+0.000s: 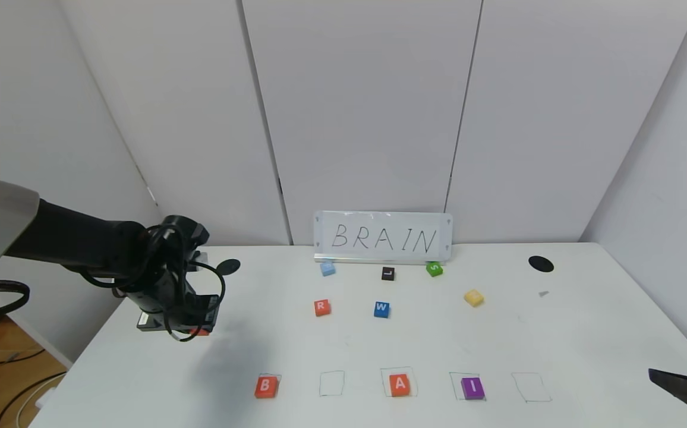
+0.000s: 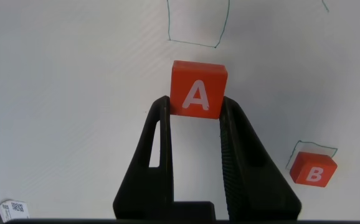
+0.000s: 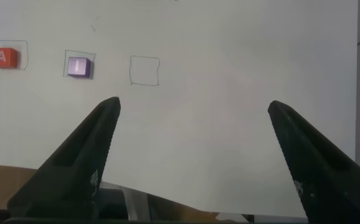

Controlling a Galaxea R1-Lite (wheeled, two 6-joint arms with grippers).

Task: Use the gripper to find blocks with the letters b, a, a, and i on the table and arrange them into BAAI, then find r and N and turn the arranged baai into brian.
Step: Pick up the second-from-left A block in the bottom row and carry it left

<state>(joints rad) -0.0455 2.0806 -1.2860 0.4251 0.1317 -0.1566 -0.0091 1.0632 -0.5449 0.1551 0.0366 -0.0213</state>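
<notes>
My left gripper (image 1: 198,330) hangs above the table's left side, shut on an orange A block (image 2: 198,90) held at its fingertips; in the head view only an orange sliver (image 1: 199,332) of it shows. The orange B block (image 1: 266,386) sits in the first drawn square, also seen in the left wrist view (image 2: 312,169). The second square (image 1: 331,383) holds nothing. Another orange A block (image 1: 400,384) and the purple I block (image 1: 472,387) sit in the third and fourth squares. The orange R (image 1: 321,307) and yellow N (image 1: 473,297) lie farther back. My right gripper (image 3: 192,109) is open at the table's right front edge.
A sign reading BRAIN (image 1: 383,238) stands at the back. A light blue block (image 1: 327,268), black L (image 1: 387,273), green S (image 1: 434,268) and blue W (image 1: 381,309) lie in front of it. Two black holes (image 1: 541,264) mark the white table (image 1: 587,356). The fifth square (image 1: 530,387) holds nothing.
</notes>
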